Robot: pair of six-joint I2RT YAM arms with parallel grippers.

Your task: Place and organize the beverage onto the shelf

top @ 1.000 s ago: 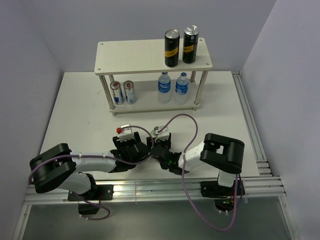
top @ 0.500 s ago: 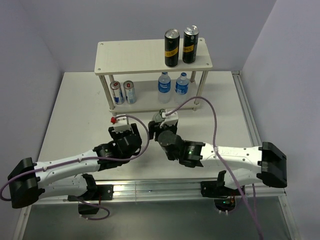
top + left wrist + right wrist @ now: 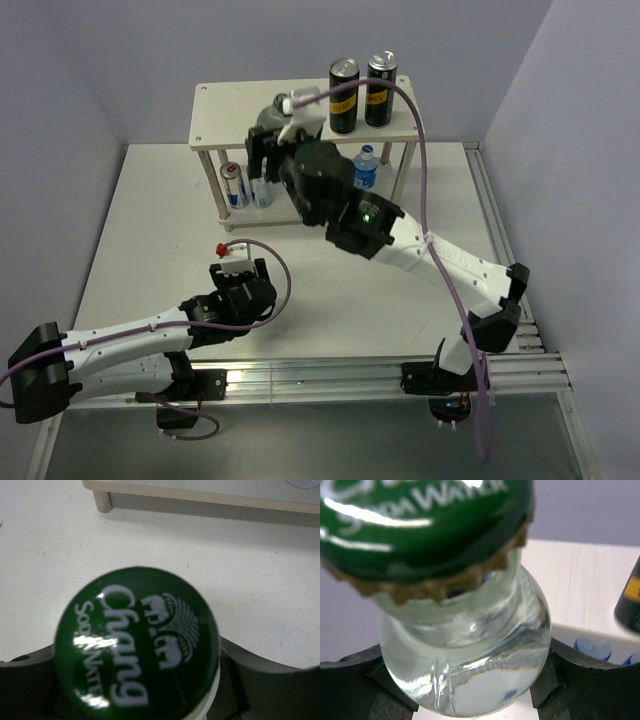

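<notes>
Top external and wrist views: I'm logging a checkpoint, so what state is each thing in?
shelf: upright, loaded on both boards.
black cans: upright on top board, right end.
small cans: upright on lower board.
water bottles: capped, on lower board.
right gripper: shut on glass bottle.
glass bottle: capped, held up near top board.
left gripper: shut on Chang bottle.
Chang bottle: capped, held.
</notes>
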